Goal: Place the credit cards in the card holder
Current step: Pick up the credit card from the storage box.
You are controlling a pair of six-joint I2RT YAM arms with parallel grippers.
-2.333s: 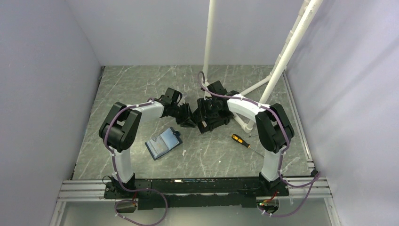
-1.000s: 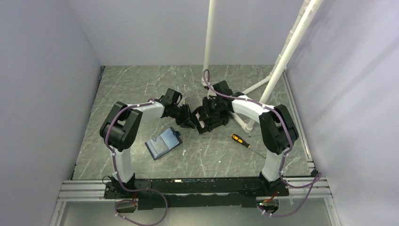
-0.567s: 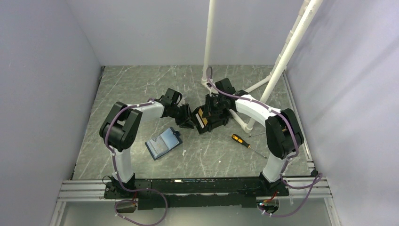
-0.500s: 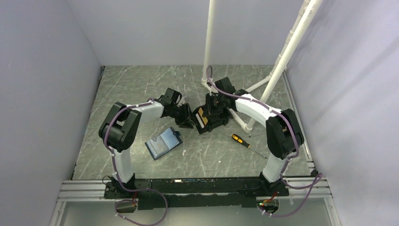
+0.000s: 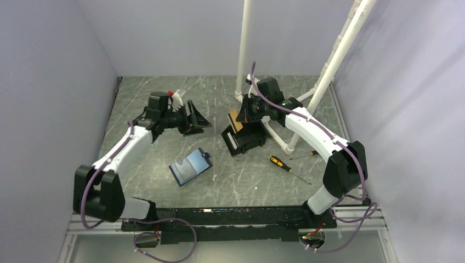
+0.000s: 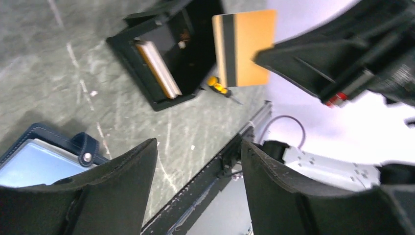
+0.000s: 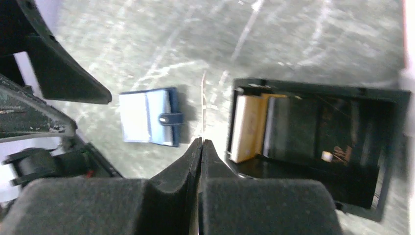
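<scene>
Card transfer, lift stage: orange-gold card [image 6: 247, 46] held clear of the table beside the black box [image 7: 342, 122].

Right gripper [image 7: 201, 144] is pressed together on one margin of the card, pinching it across its two faces, so that the card appears edge-on in the wrist view. Left gripper [image 6: 198, 147] is spread wide and empty, off to the left. The card holder [image 5: 190, 167] lies flat on the table with its pale pocket facing up, between the arms and well apart from the held card. The remaining cards [image 7: 247, 128] stand stacked at one end of the box. Handling judgement: the card is light, stiff yet slightly springy, and smooth (hence prone to slip or pivot in a narrow pinch). A hold along one edge leaves the opposite edge free to enter the pocket.
</scene>
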